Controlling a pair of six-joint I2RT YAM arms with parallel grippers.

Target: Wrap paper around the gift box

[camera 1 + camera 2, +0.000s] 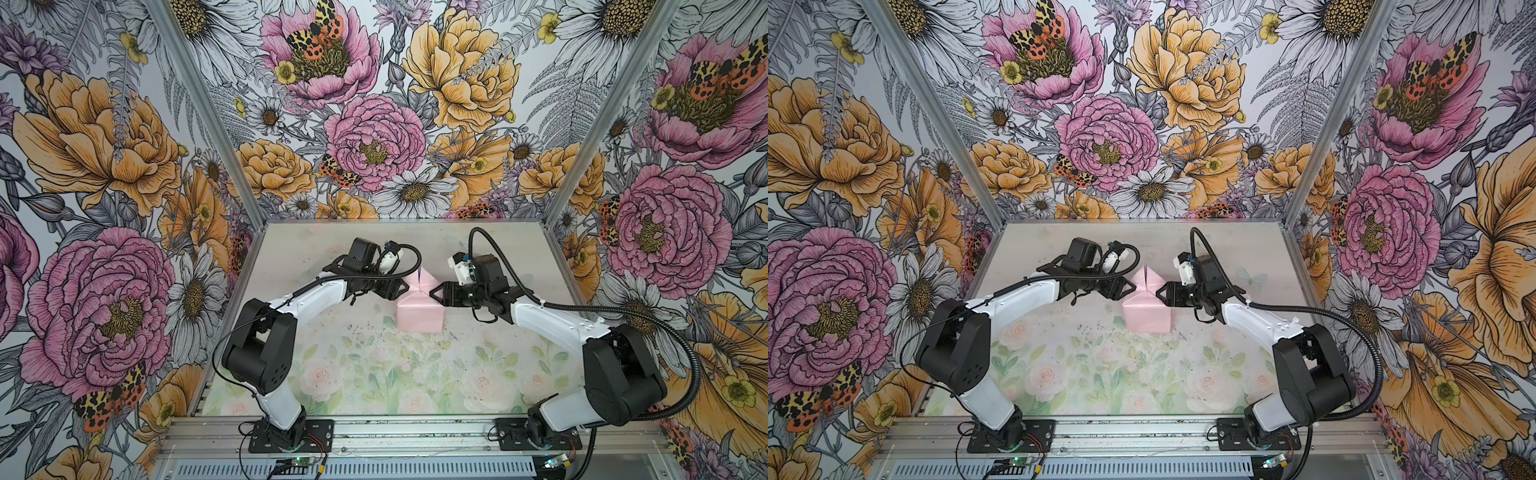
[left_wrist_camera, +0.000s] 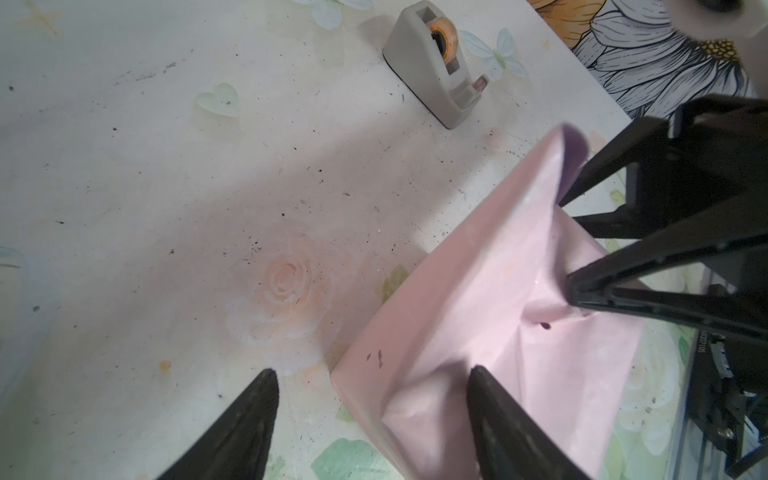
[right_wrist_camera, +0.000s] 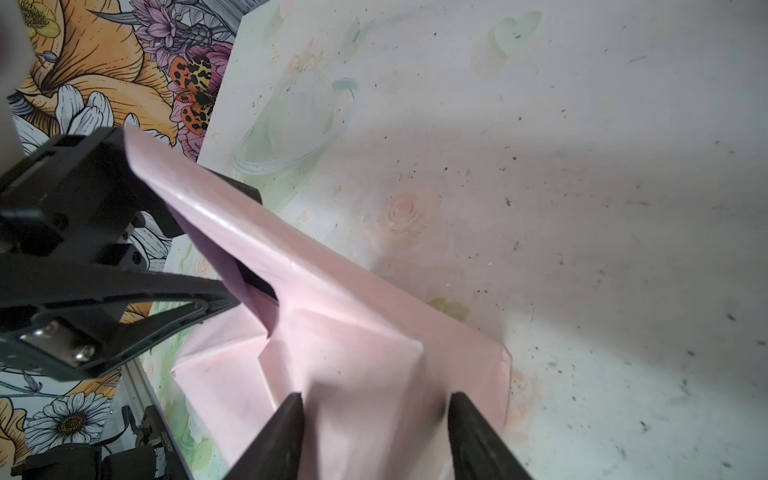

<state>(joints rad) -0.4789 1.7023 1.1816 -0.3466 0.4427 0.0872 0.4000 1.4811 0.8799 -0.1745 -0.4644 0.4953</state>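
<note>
Pale pink creased paper sheet (image 1: 417, 318) hides the gift box, centre frame — far-end flaps look unsealed.
Left gripper (image 2: 372, 372), right gripper (image 3: 376, 395) — fingers spread apart, against paper.

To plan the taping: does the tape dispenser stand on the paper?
No, the tape dispenser stands directly on the table, apart from the paper.

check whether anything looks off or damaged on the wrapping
The paper has a small dark hole or spot beside the right gripper, plus dark smudges near one corner. At the far end a flap stands up unfolded, its lilac face showing. The table is speckled with dark specks.
</note>
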